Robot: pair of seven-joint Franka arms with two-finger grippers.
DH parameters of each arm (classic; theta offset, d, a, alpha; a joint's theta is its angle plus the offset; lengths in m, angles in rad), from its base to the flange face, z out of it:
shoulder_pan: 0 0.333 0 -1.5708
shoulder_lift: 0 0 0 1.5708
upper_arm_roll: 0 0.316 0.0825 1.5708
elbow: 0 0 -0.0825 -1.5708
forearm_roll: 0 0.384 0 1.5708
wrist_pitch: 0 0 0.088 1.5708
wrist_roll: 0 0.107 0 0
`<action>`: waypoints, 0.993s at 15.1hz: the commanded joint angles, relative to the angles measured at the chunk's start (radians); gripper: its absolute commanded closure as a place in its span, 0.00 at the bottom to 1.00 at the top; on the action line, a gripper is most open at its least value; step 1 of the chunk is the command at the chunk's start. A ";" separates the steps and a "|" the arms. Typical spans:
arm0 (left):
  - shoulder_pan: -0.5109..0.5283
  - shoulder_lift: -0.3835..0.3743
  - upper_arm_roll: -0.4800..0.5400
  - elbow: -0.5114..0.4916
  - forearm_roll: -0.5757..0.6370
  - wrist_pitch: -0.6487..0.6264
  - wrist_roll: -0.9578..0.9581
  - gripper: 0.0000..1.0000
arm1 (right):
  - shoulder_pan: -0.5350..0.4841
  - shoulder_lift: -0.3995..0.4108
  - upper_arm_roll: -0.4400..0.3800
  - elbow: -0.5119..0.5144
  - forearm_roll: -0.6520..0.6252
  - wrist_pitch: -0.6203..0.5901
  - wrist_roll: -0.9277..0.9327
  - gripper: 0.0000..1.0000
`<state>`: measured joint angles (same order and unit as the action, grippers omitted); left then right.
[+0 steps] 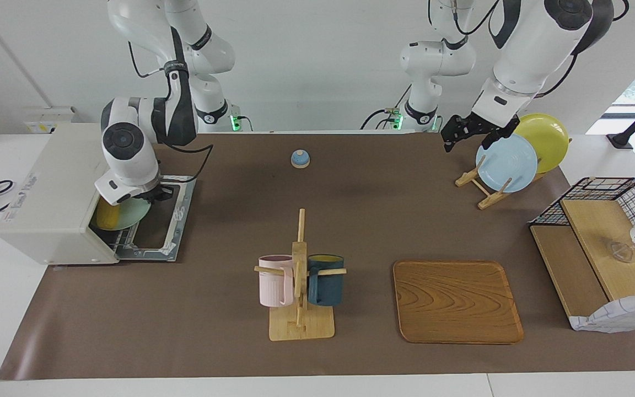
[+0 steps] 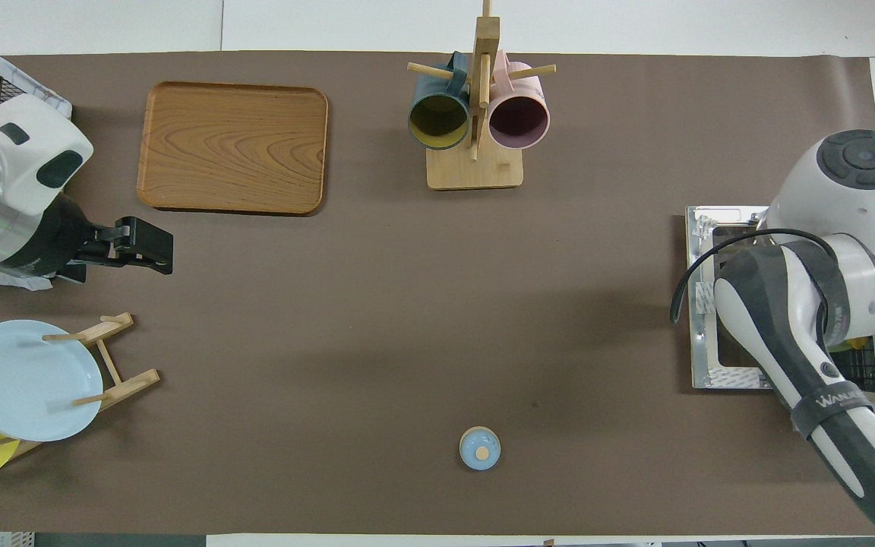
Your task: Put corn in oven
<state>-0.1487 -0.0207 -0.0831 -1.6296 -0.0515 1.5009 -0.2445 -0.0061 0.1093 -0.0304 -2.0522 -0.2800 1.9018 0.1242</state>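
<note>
The off-white oven [image 1: 47,204] stands at the right arm's end of the table, its glass door [image 1: 177,220] folded down flat on the mat. The yellow corn [image 1: 107,216] lies on a pale green plate [image 1: 134,214] in the oven's mouth, on the wire rack. My right gripper [image 1: 152,197] is at the plate's outer edge over the open door, and its wrist hides its tips. In the overhead view the right arm covers the corn, and the door [image 2: 703,304] shows. My left gripper [image 1: 452,135] waits in the air beside the plate rack; it also shows in the overhead view [image 2: 150,245].
A mug rack [image 1: 300,275] with a pink and a dark blue mug stands mid-table. A wooden tray [image 1: 455,300] lies beside it. A small blue knobbed lid [image 1: 300,159] sits near the robots. A light blue plate [image 1: 506,162] and yellow plate [image 1: 546,135] stand in a rack; a wire shelf [image 1: 598,242] is at the left arm's end.
</note>
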 commanded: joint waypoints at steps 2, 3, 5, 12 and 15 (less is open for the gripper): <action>0.004 -0.007 0.002 0.002 -0.010 0.002 0.004 0.00 | -0.031 -0.029 0.017 -0.051 -0.004 0.046 -0.017 1.00; 0.006 -0.007 0.003 0.002 -0.010 0.002 0.004 0.00 | -0.031 -0.028 0.017 -0.051 -0.004 0.046 -0.015 1.00; 0.004 -0.007 0.002 0.002 -0.010 0.002 0.004 0.00 | -0.028 -0.028 0.017 -0.051 -0.002 0.045 -0.015 0.96; 0.004 -0.007 0.002 0.002 -0.010 0.002 0.004 0.00 | -0.028 -0.028 0.017 -0.048 -0.002 0.037 -0.017 0.80; 0.004 -0.007 0.002 0.002 -0.010 0.004 0.004 0.00 | -0.018 -0.028 0.021 -0.022 0.001 -0.009 -0.024 0.80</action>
<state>-0.1487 -0.0207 -0.0828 -1.6296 -0.0515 1.5009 -0.2446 -0.0112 0.1013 -0.0254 -2.0759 -0.2799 1.9213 0.1242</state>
